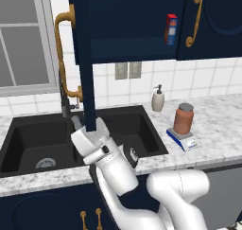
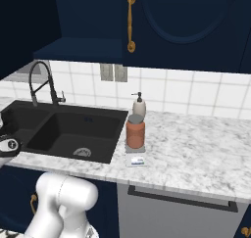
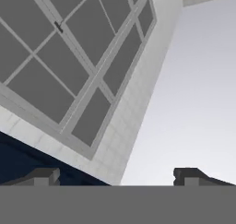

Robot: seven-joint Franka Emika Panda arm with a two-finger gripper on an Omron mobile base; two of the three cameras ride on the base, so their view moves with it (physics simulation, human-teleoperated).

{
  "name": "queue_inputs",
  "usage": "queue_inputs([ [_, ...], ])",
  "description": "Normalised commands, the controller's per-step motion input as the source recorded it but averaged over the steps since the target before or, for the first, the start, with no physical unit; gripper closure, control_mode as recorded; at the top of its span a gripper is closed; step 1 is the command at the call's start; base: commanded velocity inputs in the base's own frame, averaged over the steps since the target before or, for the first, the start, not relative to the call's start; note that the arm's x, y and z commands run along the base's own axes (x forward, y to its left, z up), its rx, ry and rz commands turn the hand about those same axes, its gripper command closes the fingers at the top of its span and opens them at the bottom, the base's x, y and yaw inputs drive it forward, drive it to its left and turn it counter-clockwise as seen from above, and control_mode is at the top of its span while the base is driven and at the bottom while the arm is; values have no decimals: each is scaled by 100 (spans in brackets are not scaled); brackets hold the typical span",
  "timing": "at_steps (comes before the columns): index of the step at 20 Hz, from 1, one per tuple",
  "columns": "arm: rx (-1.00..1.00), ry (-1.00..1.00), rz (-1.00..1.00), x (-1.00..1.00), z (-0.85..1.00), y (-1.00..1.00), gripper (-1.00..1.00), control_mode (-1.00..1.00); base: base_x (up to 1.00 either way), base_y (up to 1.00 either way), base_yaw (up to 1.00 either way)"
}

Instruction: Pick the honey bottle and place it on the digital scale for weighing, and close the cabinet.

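the gripper (image 3: 115, 177) stands wide open with nothing between its fingertips (image 3: 44, 176), raised over the black sink (image 1: 28, 139) at the lower edge of the open cabinet (image 1: 137, 16) door and looking up at a window (image 3: 69, 57). well off to the gripper's right, the honey bottle (image 1: 184, 119) stands upright on the digital scale (image 1: 183, 139) on the marble counter (image 1: 217, 125), with a cream soap dispenser (image 1: 158, 99) just behind it by the tiled wall. a small red-and-blue box (image 1: 171, 29) sits on the cabinet shelf above and to the gripper's right.

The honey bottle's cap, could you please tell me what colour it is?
Grey, on the reddish-brown honey bottle standing on the digital scale; clearest in the left base view.
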Motion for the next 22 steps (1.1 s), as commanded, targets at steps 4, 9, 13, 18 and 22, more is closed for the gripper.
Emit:
queue_inputs([
  [4,18,-16,0,-35,77,32,-100,-100,0,0,0],
  [9,36,-8,0,-4,82,4,-100,-100,0,0,0],
  [13,48,-9,0,-6,99,-26,-100,-100,0,0,0],
  [18,45,-3,0,-13,100,-46,-100,-100,0,0,0],
  [22,34,10,0,-4,100,-69,-100,-100,0,0,0],
])
